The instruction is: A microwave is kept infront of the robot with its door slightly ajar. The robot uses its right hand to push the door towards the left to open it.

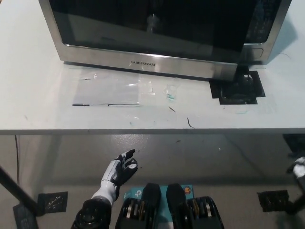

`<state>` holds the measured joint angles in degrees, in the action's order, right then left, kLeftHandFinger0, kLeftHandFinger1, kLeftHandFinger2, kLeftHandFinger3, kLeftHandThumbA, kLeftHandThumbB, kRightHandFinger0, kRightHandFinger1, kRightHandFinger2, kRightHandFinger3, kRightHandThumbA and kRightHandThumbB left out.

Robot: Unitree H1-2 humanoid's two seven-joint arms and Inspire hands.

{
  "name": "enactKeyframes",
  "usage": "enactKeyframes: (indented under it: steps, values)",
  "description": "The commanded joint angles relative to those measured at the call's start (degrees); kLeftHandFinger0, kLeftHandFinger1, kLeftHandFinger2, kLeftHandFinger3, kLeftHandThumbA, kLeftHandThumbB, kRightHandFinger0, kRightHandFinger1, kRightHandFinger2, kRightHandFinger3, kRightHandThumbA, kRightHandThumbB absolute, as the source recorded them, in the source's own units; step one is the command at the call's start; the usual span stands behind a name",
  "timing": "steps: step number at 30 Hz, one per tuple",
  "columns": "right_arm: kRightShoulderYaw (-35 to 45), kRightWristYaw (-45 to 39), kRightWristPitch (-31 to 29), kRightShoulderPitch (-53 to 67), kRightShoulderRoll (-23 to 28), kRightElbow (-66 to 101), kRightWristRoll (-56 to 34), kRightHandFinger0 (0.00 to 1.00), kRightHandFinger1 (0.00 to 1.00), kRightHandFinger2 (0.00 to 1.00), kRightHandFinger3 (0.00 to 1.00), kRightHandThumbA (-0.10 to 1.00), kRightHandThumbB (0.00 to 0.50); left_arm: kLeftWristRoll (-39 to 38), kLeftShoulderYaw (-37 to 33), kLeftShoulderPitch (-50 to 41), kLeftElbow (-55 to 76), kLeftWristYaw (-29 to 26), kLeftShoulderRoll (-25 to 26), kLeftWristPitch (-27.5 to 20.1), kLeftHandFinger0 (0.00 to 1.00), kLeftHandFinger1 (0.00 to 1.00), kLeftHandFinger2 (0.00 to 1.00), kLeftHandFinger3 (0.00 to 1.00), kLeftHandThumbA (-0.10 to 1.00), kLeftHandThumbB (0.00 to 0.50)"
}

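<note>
Our stainless-steel, dark-glass microwave (164, 33) sits boxy on the scuffed white table (43, 102); our white left hand (121, 169) rests below its edge, fingers loosely spread; our black right hand (298, 169) barely shows, state unclear

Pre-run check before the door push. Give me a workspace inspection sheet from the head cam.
Surface: white table, scuffed, with clear tape patches and dark marks in front of the microwave.
Job's things: microwave at the table's far side, steel frame, dark door; its right edge stands slightly proud of the control panel.
Clutter: black square patch on the table under the microwave's right corner.
Hands: left hand low below the table edge, fingers apart, holding nothing; right hand barely in view.
Cables: thin dark cable hanging at the left below the table.
Surroundings: grey floor with black markers.
</note>
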<state>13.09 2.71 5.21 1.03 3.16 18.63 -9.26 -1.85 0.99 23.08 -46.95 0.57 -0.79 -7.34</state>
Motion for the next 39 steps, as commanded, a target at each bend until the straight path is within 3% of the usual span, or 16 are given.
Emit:
enactKeyframes:
  steps: [1, 3, 7, 10, 13, 17, 20, 21, 24, 25, 26, 31, 32, 34, 38, 39]
  values:
    - [2.36, 0.65, 6.85, -5.66, 4.49, 9.77, -3.53, 0.30, 0.32, 0.47, 0.69, 0.05, 0.105, 0.12, -0.18, 0.55, 1.20, 0.70, 0.66, -1.98, 1.00, 0.99, 1.00, 0.85, 0.25, 0.317]
    - [3.56, 1.30, 10.95, -9.10, 6.62, 12.98, -5.07, 0.33, 0.34, 0.48, 0.69, 0.02, 0.106, 0.06, -0.17, 0.54, 1.22, 0.69, 0.63, -2.03, 1.00, 1.00, 1.00, 0.87, 0.24, 0.312]
    - [3.91, 1.54, 13.41, -13.92, 9.04, 13.63, -4.59, 0.33, 0.34, 0.47, 0.69, -0.01, 0.104, -0.07, 0.00, 0.35, 1.51, 0.50, 0.68, -1.71, 1.00, 1.00, 1.00, 0.87, 0.21, 0.306]
    - [3.50, 1.14, 12.92, -18.57, 10.78, 10.70, -3.23, 0.31, 0.33, 0.47, 0.67, 0.03, 0.120, 0.74, -0.53, 0.34, 1.52, 0.15, 0.81, -2.07, 1.00, 1.00, 1.00, 0.87, 0.23, 0.294]
    - [2.79, 1.57, 14.64, -24.58, 12.58, 6.79, -1.16, 0.27, 0.33, 0.46, 0.65, 0.16, 0.163, -0.36, -0.02, 0.09, 2.01, 0.64, 0.34, -1.92, 1.00, 1.00, 1.00, 0.85, 0.20, 0.305]
    - [1.70, 1.20, 14.94, -30.39, 14.06, 1.68, 0.14, 0.29, 0.35, 0.47, 0.62, 0.12, 0.150, -0.17, -0.06, 0.50, 1.80, 0.52, 0.49, -1.35, 1.00, 0.99, 1.00, 0.86, 0.22, 0.309]
    - [0.53, 0.44, 13.43, -33.15, 15.16, -2.38, 1.45, 0.34, 0.40, 0.52, 0.66, 0.16, 0.139, 0.11, -0.22, 0.85, 1.77, 0.27, 0.44, -1.11, 1.00, 1.00, 1.00, 0.85, 0.22, 0.305]
    - [-1.09, 1.01, 13.76, -37.07, 15.27, -9.37, 3.34, 0.36, 0.45, 0.56, 0.67, 0.23, 0.174, -0.03, -0.29, 0.94, 1.18, 0.80, 0.57, -2.14, 1.00, 1.00, 1.00, 0.85, 0.24, 0.321]
    - [-2.01, 1.33, 13.16, -39.06, 15.63, -12.66, 4.26, 0.39, 0.48, 0.57, 0.65, 0.22, 0.171, 0.23, -0.33, 1.32, 0.74, 0.33, 0.48, -2.53, 1.00, 1.00, 1.00, 0.82, 0.25, 0.329]
    - [-2.65, 1.31, 11.26, -41.32, 15.42, -17.74, 4.70, 0.37, 0.47, 0.56, 0.65, 0.13, 0.150, 0.41, -0.50, 1.18, 0.80, 0.35, 0.52, -2.41, 1.00, 1.00, 1.00, 0.82, 0.28, 0.355]
    - [-3.11, 1.41, 9.85, -42.92, 15.20, -21.25, 4.98, 0.36, 0.47, 0.56, 0.65, 0.10, 0.153, 0.60, -0.59, 1.13, 0.80, 0.20, 0.54, -2.32, 1.00, 1.00, 1.00, 0.82, 0.28, 0.357]
    - [-5.71, 1.73, 6.03, -48.25, 14.77, -34.31, 7.21, 0.37, 0.46, 0.55, 0.68, 0.08, 0.169, 0.60, -0.87, 1.56, 0.54, 0.48, 0.53, -1.84, 1.00, 0.98, 0.99, 0.85, 0.29, 0.345]
    - [-6.04, 1.88, 4.92, -49.12, 14.51, -36.59, 7.36, 0.36, 0.44, 0.54, 0.68, 0.08, 0.177, 0.71, -0.87, 1.51, 1.02, 0.11, 0.37, -1.22, 0.94, 0.93, 0.95, 0.84, 0.29, 0.347]
    - [-6.63, 2.25, 3.95, -50.17, 13.38, -39.21, 7.42, 0.38, 0.48, 0.59, 0.71, 0.10, 0.181, 0.13, -0.74, 1.37, 1.28, 0.90, 0.34, -1.41, 1.00, 1.00, 1.00, 0.85, 0.27, 0.344]
    - [-7.11, 2.75, 2.31, -50.22, 11.61, -40.97, 7.85, 0.38, 0.48, 0.56, 0.68, 0.13, 0.193, -0.19, -0.60, 1.17, 1.08, 1.17, 0.25, -1.78, 1.00, 1.00, 1.00, 0.83, 0.27, 0.369]
    - [-7.31, 2.93, 1.98, -50.33, 11.17, -41.33, 8.14, 0.38, 0.48, 0.56, 0.68, 0.13, 0.192, -0.14, -0.59, 1.25, 1.34, 1.11, 0.32, -1.96, 0.91, 0.91, 0.93, 0.81, 0.26, 0.360]
